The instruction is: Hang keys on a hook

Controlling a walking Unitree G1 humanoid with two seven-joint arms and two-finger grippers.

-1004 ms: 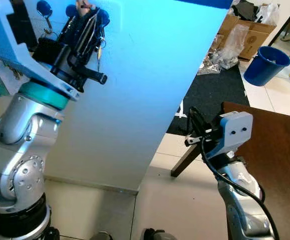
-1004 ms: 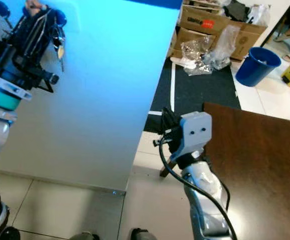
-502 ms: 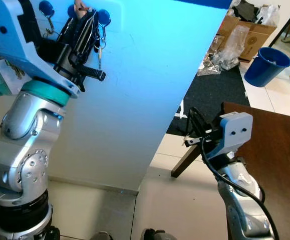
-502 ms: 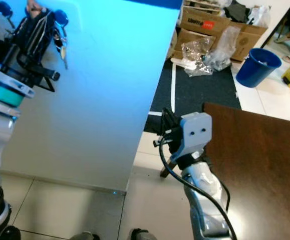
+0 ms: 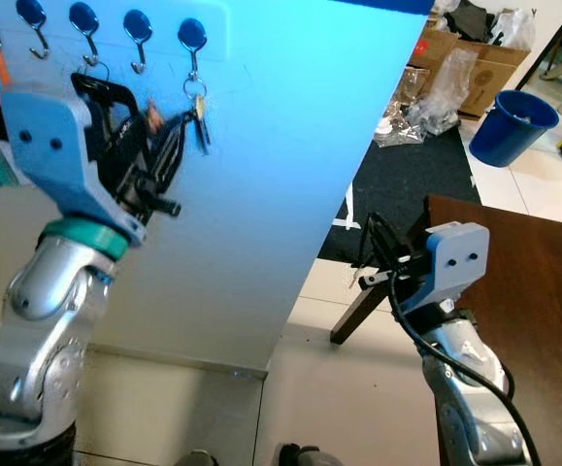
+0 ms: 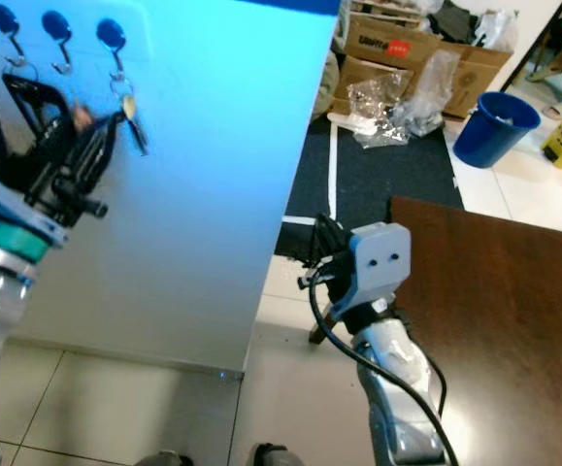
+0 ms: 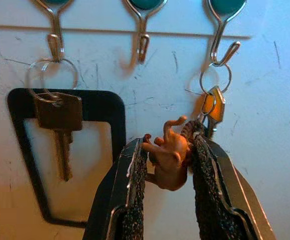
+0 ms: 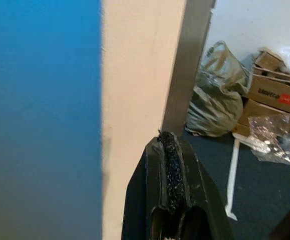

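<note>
Keys [image 7: 212, 102] hung by their ring on the hook [image 7: 224, 47] while my left gripper [image 7: 167, 160] clamped their charm [image 7: 169, 157], so I judged that pulling back unreleased could drag the ring off; right gripper [image 8: 171, 165] sat pinched together, idle.

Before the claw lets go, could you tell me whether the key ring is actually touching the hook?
Touching. In the left wrist view the key ring hangs looped over the hook, while the left claw grips the orange charm below it.
</note>
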